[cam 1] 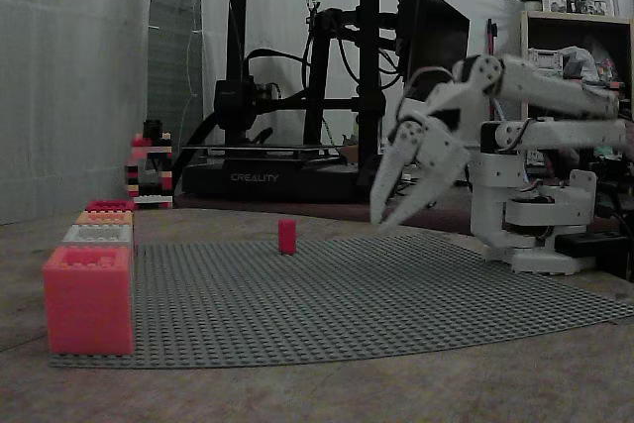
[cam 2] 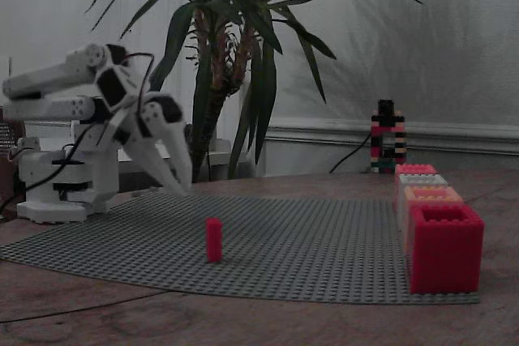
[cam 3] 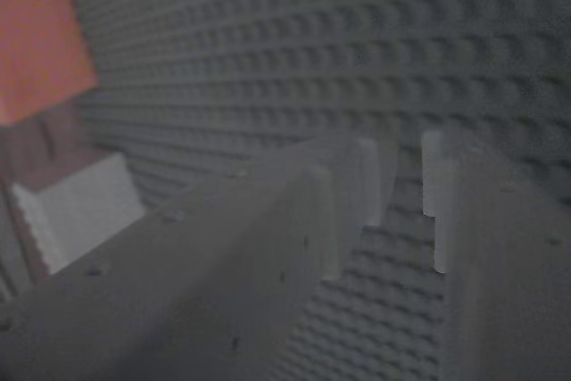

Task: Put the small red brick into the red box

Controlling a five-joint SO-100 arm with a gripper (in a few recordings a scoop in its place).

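A: Where's the brick [cam 1: 287, 236]?

B: Upright on the grey baseplate [cam 1: 396, 294], left of centre in this fixed view; in the other fixed view it [cam 2: 213, 240] stands lower left of centre, alone, nothing touching it.

A: And the gripper [cam 1: 388, 207]?

B: In the air to the right of the brick, well apart from it, pointing down and left. Its fingers are slightly spread at the tips and pinch nothing. The wrist view shows a narrow gap between the tips [cam 3: 406, 194] with only studs behind.

A: What could go wrong?

B: The brick is tall and narrow, so I'd judge it easy to tip. With so narrow a gap, a finger coming down could land on its top or clip its side and topple it. A fallen brick would be harder to pinch.

A: The boxes?

B: A row down the left edge of the plate: a pinkish-red one [cam 1: 88, 299] nearest, then white, orange, and the red box [cam 1: 109, 206] farthest. The other fixed view puts them lower right, red box [cam 2: 415, 169] at the front. I can't see to the bottom of any of them.

A: Risk there?

B: Likely choosing the wrong reddish box, or catching a neighbour's rim on the way over.
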